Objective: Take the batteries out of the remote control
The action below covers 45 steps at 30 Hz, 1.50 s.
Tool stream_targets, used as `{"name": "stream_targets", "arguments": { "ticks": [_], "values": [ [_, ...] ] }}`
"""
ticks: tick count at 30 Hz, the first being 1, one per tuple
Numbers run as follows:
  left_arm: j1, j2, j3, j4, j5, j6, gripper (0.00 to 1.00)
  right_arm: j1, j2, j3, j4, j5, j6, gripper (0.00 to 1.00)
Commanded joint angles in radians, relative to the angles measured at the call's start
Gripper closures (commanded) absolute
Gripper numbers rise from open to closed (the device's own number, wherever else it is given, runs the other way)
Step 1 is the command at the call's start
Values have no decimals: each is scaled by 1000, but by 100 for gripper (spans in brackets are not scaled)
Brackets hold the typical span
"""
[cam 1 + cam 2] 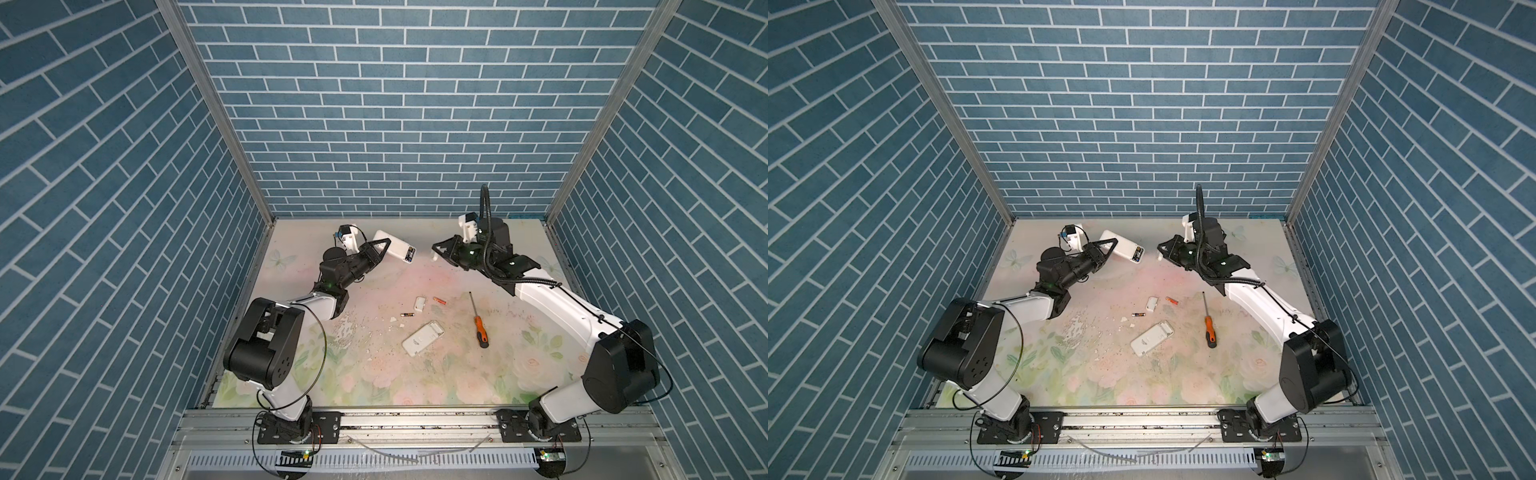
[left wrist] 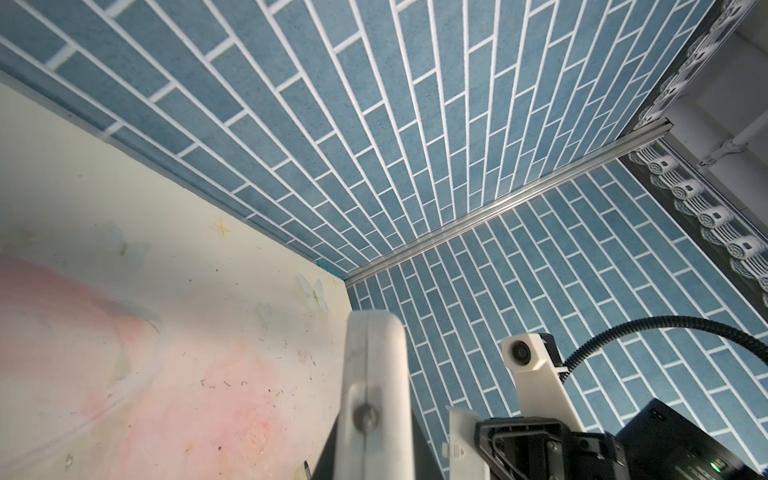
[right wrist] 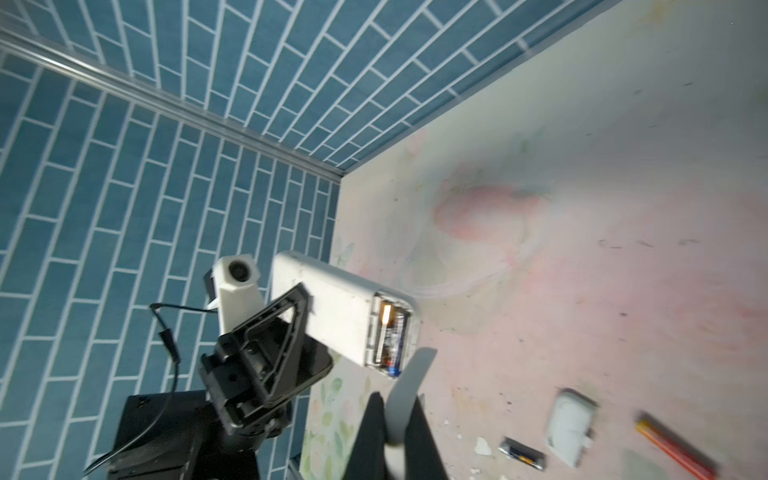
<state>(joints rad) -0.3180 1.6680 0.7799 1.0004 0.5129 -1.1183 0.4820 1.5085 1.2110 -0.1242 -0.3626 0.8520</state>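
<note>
We see an orange-and-black screwdriver (image 1: 478,324) lying right of the floral tabletop's (image 1: 415,382) middle, a small white battery cover (image 1: 419,304) near its centre, a white chip (image 1: 392,319) near that, blue brick-pattern walls (image 1: 374,124) around

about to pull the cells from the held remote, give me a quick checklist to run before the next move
1. Left gripper clamped on the held remote, raised off the table: ok.
2. Battery bay open: ok, cells show at the remote's end in the right wrist view.
3. Right gripper free to pick: not ok, it is shut on a white cover.
4. Number of cells left in the bay: cannot tell, too blurred.
5. Cells already out lie apart from the arms: ok, dark cell and orange cell are on the table.
</note>
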Motion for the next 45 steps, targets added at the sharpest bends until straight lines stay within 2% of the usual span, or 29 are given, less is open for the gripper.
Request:
{"name": "stream_targets", "arguments": {
  "ticks": [1, 8, 15, 21, 27, 34, 40, 45],
  "values": [
    [4, -37, -43, 27, -7, -3, 100, -31, 22, 11, -256, 129, -174, 100],
    [4, -167, -216, -31, -83, 12, 100, -40, 126, 14, -366, 299, -273, 100],
    [-1, -429, -349, -258, -179, 106, 100, -40, 231, 50, -429, 407, -306, 100],
    [-16, -655, -387, -484, -242, 154, 100, -38, 325, 82, -454, 425, -306, 100],
    [-16, -823, -404, -641, -281, 169, 100, -33, 391, 121, -457, 412, -301, 100],
    [-15, -865, -412, -672, -283, 169, 100, -22, 433, 153, -462, 395, -297, 94],
    [-15, -870, -433, -655, -280, 153, 100, -19, 455, 177, -472, 392, -295, 82],
    [-15, -878, -436, -660, -283, 155, 100, -18, 469, 198, -477, 381, -294, 78]
  ]
}}
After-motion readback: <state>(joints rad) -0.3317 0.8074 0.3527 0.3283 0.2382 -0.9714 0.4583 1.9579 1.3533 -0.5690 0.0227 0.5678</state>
